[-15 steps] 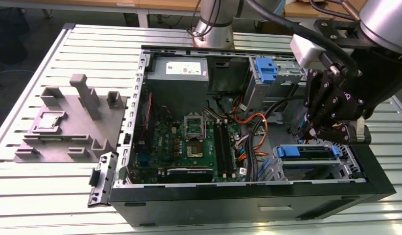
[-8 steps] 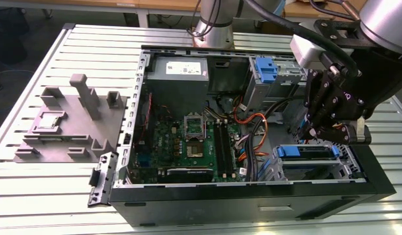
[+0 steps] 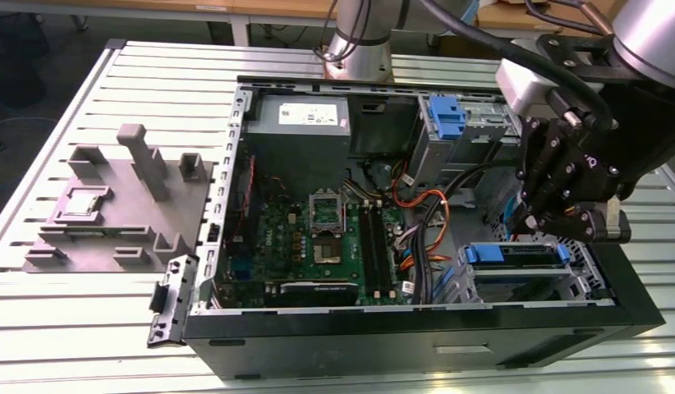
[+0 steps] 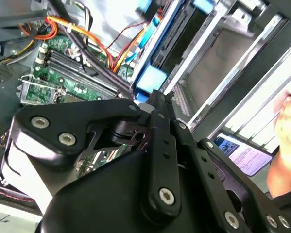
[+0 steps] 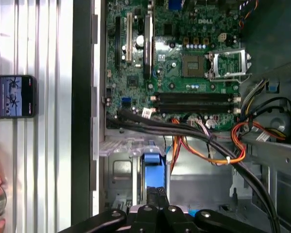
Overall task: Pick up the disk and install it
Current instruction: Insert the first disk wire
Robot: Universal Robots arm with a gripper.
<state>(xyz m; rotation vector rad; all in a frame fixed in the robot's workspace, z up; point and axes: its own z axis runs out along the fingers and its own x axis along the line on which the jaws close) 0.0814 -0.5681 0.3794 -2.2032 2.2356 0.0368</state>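
DELL logo readable on the motherboard, small labels on the power supply (image 3: 300, 117) and motherboard (image 5: 179, 63) illegible

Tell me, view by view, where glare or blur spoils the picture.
Exterior view: the slatted table glares white at the near edge. Second wrist view: bright slats wash out, and the hand is blurred. First wrist view: evenly lit, motherboard sharp, gripper dark at the edge.

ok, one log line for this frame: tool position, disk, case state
tool: over drive bay, exterior view's right | disk: blue-framed, in bay under tool | grip: unclear | PC case: open | motherboard: exposed
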